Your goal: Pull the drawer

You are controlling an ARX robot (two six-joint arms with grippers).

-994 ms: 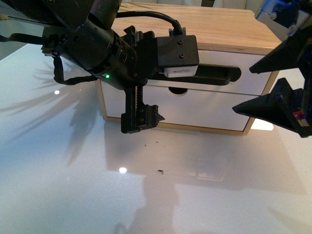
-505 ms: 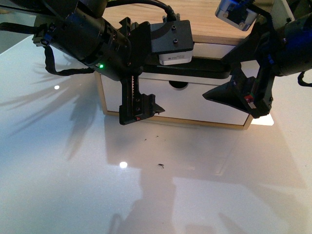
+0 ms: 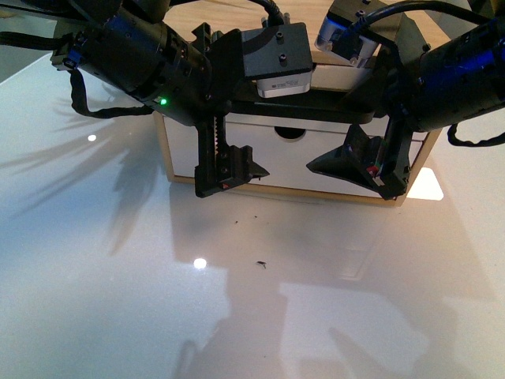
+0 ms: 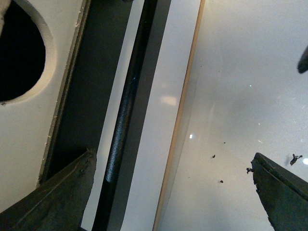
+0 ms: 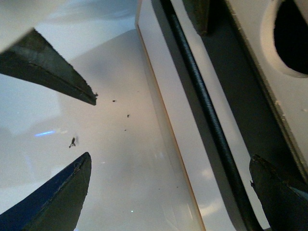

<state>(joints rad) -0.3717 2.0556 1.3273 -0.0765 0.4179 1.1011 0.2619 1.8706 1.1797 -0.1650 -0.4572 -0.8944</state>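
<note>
The drawer's black bar handle [image 3: 319, 107] runs across the upper front of the cabinet, mostly covered by both arms. My left gripper [image 3: 215, 110] stands open across the handle's left part, its lower finger [image 3: 230, 170] down by the cabinet base. My right gripper [image 3: 377, 110] is open at the handle's right part, its lower finger [image 3: 353, 164] over the lower front. In the left wrist view the handle [image 4: 122, 120] lies between the fingers of the left gripper [image 4: 172, 155], close to one fingertip [image 4: 82, 168]. The right wrist view shows the handle [image 5: 207, 110] inside the right gripper [image 5: 171, 159], untouched.
The plain white lower drawer front [image 3: 292, 162] with its notch [image 3: 288, 134] sits under the handle. The cabinet has a light wood top [image 3: 225, 14]. It stands on a glossy white table [image 3: 118, 300] with small dark specks [image 3: 260, 264].
My right arm has swung in from the right and now stands before the cabinet's right half. My left gripper has shifted slightly up and toward the cabinet. The drawer looks unmoved.
</note>
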